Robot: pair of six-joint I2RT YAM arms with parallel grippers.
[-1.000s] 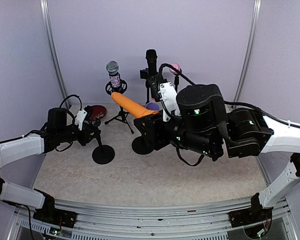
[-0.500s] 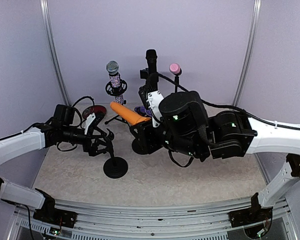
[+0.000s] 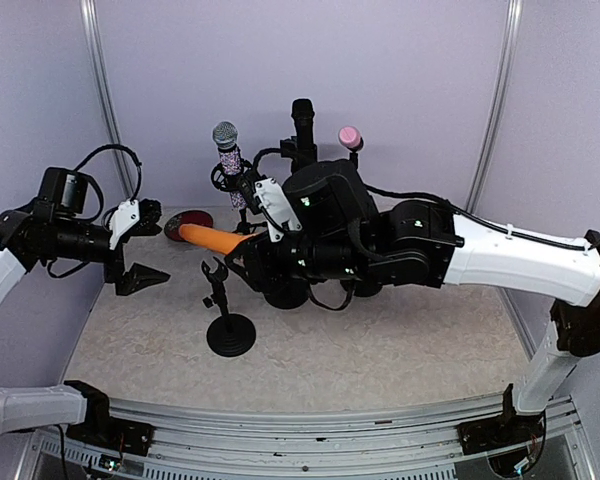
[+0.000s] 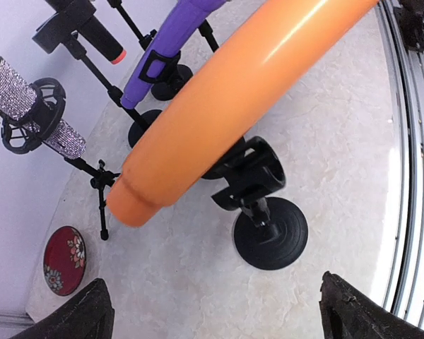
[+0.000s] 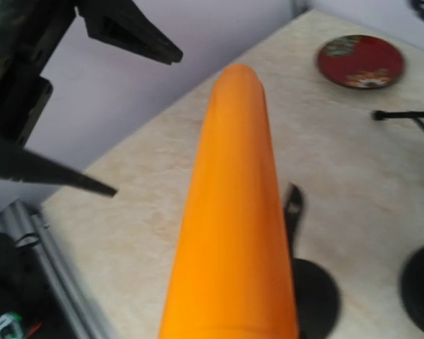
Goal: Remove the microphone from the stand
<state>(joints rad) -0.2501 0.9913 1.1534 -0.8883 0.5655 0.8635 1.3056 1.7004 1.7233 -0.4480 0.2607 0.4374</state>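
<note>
An orange microphone (image 3: 210, 238) hangs level in the air, its tail end pointing left, and my right gripper (image 3: 250, 248) is shut on its other end. The jaws themselves are hidden under the wrist. In the right wrist view the microphone (image 5: 237, 212) fills the middle. Just below and in front of it, apart from it, the black stand (image 3: 230, 333) is upright on its round base with its clip (image 4: 251, 173) empty. My left gripper (image 3: 145, 243) is open at the far left, well away from the stand, with nothing between its fingers (image 4: 353, 311).
Behind stand a glittery microphone on a tripod (image 3: 227, 150), a black microphone (image 3: 302, 120), a pink-headed one (image 3: 350, 137) and a purple one (image 4: 173, 42). A red plate (image 3: 188, 222) lies at the back left. The metal frame rail (image 4: 410, 176) runs along the near edge.
My left gripper opened, let go of the stand and drew back to the left. The right arm carried the orange microphone leftward. The stand now sits a little nearer and to the right.
</note>
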